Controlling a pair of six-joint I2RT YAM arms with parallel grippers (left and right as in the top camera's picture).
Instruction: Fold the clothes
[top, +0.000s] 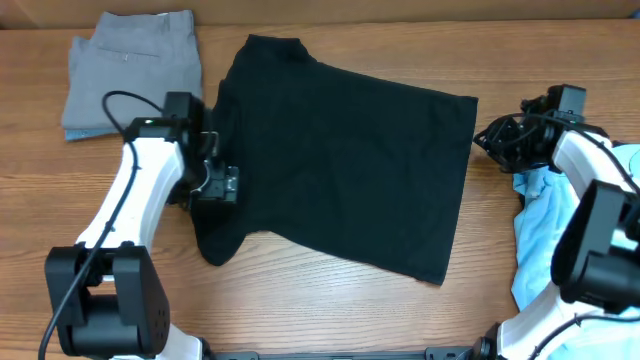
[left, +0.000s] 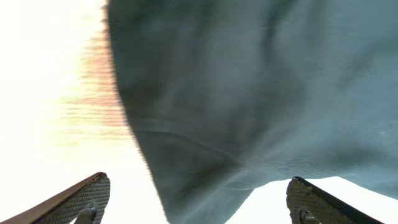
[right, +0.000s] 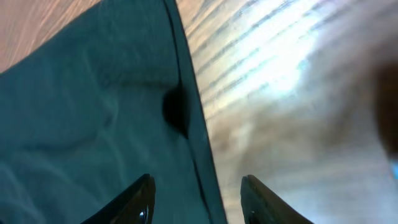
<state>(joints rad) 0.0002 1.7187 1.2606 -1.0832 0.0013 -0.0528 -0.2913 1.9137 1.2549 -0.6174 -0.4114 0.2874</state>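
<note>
A black short-sleeved shirt (top: 340, 170) lies spread flat in the middle of the wooden table, collar toward the far left. My left gripper (top: 214, 186) sits at the shirt's left edge by a sleeve. In the left wrist view that gripper (left: 198, 183) is wide open, with the sleeve (left: 205, 180) lying below the gap. At the shirt's right edge my right gripper (top: 488, 138) hovers. In the right wrist view its jaws (right: 198, 183) stand open astride the hem (right: 196, 149), gripping nothing. A light blue tee (top: 540, 240) lies crumpled at the right, partly under the right arm.
A folded grey garment (top: 135, 70) rests at the far left corner of the table (top: 330, 310). The right arm's links stand over the blue tee near the table's right edge.
</note>
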